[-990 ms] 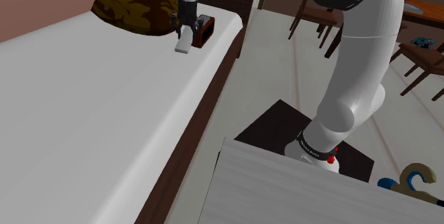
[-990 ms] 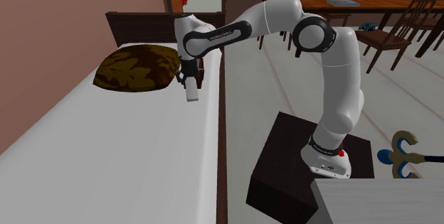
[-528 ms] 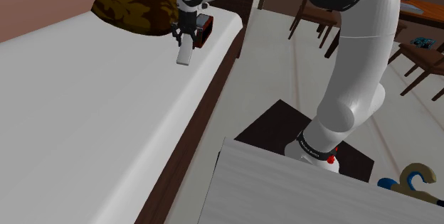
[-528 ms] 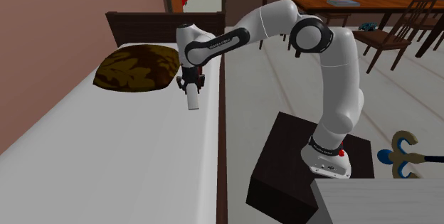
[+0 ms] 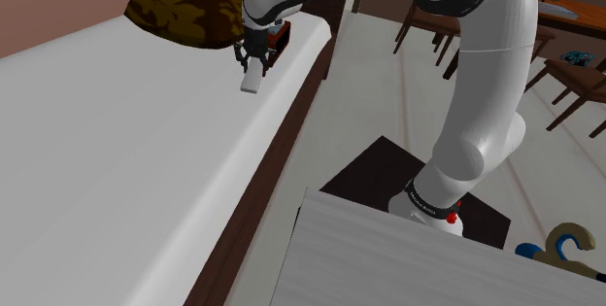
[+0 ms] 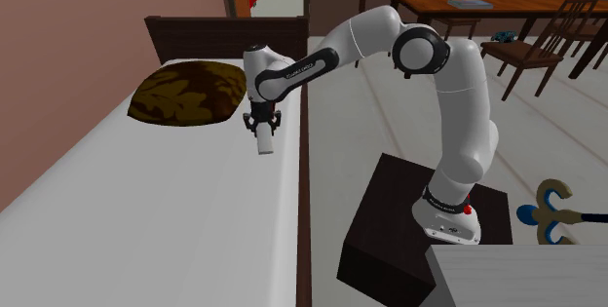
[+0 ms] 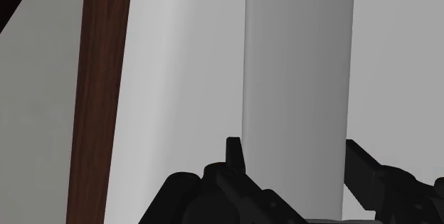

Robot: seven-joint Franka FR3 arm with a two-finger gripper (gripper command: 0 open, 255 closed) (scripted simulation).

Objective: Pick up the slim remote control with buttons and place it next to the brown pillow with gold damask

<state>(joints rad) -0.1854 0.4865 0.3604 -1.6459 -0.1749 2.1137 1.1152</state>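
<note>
While one tool [image 5: 252, 60] clasps one remote [image 5: 252, 82] — one pillow [image 5: 189, 11] lies near.

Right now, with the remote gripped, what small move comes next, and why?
Probably ease the end effector toward the pillow: it clasps the white remote, which is held roughly level over the bed, with a gap to the pillow.

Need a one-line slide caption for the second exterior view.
Franka end effector clasps the white remote over the white bed, near the brown gold-patterned pillow.
</note>
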